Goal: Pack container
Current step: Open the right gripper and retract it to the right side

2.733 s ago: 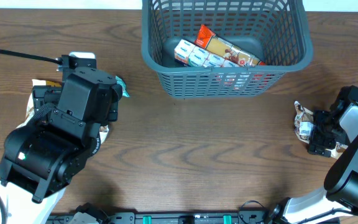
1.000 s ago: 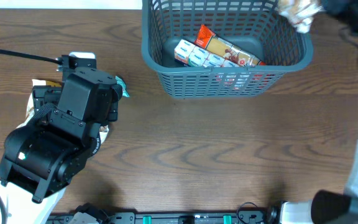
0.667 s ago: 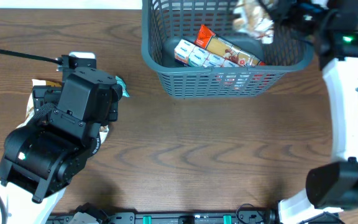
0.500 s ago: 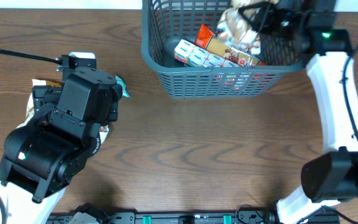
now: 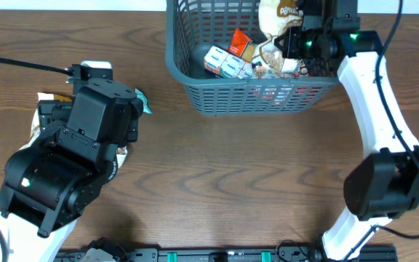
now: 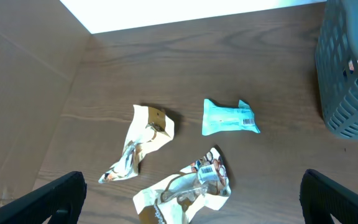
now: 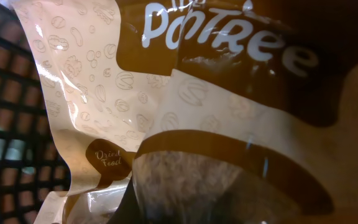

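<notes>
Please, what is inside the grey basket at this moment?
In the container lie blue-white packets and an orange packet. A beige-brown pouch, gripped by the right gripper, hangs above them and covers the right part of the floor.

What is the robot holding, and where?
The right jaws hold a packet by one edge, over the basket. The left jaws hold nothing.

- Robot lab bench: wood-grain table (image 5: 217, 167), left arm (image 5: 57, 175) at 9 o'clock, right arm (image 5: 373, 102) at 3 o'clock.
- Black cable (image 5: 20, 64) at 10 o'clock, mounting rail (image 5: 217, 255) along the 6 o'clock edge.
</notes>
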`<state>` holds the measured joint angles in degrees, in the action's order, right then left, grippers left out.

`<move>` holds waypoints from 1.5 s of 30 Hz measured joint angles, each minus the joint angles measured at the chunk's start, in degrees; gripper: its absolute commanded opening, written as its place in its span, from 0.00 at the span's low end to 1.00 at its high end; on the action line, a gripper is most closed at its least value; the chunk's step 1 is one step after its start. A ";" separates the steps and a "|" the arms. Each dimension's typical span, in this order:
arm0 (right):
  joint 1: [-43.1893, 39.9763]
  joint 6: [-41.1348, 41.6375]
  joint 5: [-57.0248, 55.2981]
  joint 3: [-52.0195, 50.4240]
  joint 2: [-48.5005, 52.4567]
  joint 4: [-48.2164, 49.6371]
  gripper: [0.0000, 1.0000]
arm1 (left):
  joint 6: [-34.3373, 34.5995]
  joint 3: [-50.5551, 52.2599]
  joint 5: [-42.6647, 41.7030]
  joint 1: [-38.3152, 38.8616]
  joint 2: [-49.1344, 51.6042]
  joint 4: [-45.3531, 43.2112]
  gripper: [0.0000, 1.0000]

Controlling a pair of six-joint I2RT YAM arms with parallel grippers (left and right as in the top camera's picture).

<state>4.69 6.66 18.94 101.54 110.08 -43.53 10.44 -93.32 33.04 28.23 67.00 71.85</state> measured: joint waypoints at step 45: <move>-17.75 5.20 -30.36 68.83 3.54 -39.06 0.99 | 0.00 0.00 0.00 -0.02 0.00 -0.02 0.99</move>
<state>-13.06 11.86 -11.42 170.36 113.62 -82.59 10.44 -93.32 33.04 28.21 67.00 71.83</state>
